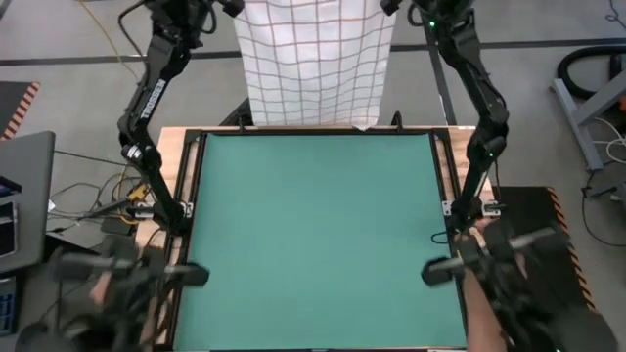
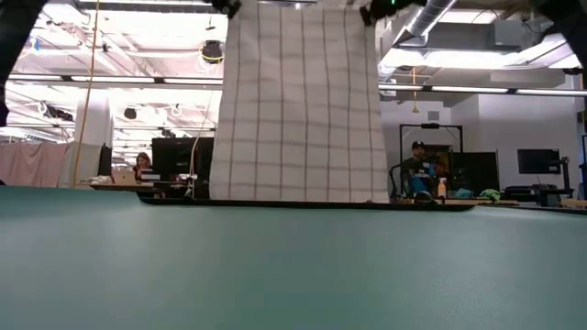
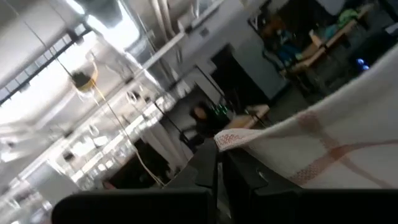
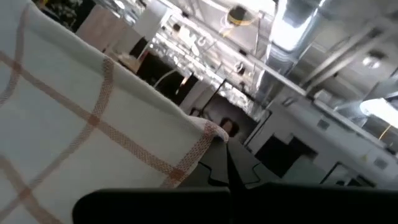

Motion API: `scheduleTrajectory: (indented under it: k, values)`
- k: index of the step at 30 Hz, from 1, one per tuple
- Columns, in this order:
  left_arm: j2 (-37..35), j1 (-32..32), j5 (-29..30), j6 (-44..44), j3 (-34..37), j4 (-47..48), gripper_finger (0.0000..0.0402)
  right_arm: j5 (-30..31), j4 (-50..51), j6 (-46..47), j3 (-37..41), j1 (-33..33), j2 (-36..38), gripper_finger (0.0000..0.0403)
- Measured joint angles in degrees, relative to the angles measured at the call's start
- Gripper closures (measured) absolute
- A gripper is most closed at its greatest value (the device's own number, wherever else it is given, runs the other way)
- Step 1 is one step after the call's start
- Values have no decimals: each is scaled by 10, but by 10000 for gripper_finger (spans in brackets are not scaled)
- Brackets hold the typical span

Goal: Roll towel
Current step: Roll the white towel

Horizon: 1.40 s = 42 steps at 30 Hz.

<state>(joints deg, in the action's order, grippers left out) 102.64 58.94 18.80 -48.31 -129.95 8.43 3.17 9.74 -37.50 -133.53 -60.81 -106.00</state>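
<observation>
The towel (image 1: pixel 315 59), white with a thin red grid, hangs spread flat like a curtain beyond the far edge of the green mat (image 1: pixel 318 244). In the low view the towel (image 2: pixel 303 101) fills the middle, and its lower edge (image 2: pixel 298 199) drops behind the mat's far edge, so I cannot tell whether it rests on anything. My left gripper (image 1: pixel 235 8) is shut at the towel's upper left corner. My right gripper (image 1: pixel 391 8) is shut at the upper right corner. Both are high above the table's far edge. My left gripper pinches the towel's upper left corner (image 3: pixel 227 140) between its two shut fingers (image 3: pixel 208 168). The hemmed corner sticks out just past the fingertips. The cloth runs off toward the other arm and hangs below, its top edge nearly straight. My right gripper pinches the towel's upper right corner (image 4: pixel 208 134) between its two shut fingers (image 4: pixel 233 168), only at the hemmed corner. The cloth stretches away toward the left arm and hangs down, clear of the mat.
The mat lies in a dark frame on a wooden table (image 1: pixel 171 147). Dark blurred equipment shows at the near left (image 1: pixel 117 284) and near right (image 1: pixel 509 274) corners. Beyond the table, people sit at desks (image 2: pixel 417 170) in the room.
</observation>
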Motion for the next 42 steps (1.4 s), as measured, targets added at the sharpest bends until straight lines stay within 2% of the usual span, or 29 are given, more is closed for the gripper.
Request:
scheduleTrajectory:
  k: [4,7,13,15,19,23,26,30,34,39,42]
  values:
    - [39,21,-1,20,0,5,401,-3,-4,1,0,-20,-36,403]
    - [65,29,6,-16,0,2,401,-3,-19,-16,1,-25,-53,403]
    - [57,16,41,-24,0,26,401,-5,-9,4,0,-18,-42,403]
    - [42,10,38,-2,0,67,401,-5,23,31,0,-14,-29,403]
    - [-6,0,-11,43,0,181,401,-6,106,74,0,-6,11,403]
    - [-57,-9,-60,93,0,331,401,-36,252,106,0,7,56,403]
    - [-90,-16,-66,132,0,451,401,-69,372,153,0,28,89,403]
    - [-123,-26,-111,202,-1,594,401,-94,542,194,0,73,129,403]
    - [-151,-55,-156,262,0,694,401,-62,690,218,0,153,159,403]
    - [-183,-122,-150,327,0,802,401,3,772,291,0,278,198,403]
    - [-208,-181,-150,377,3,813,401,57,796,355,0,367,215,403]
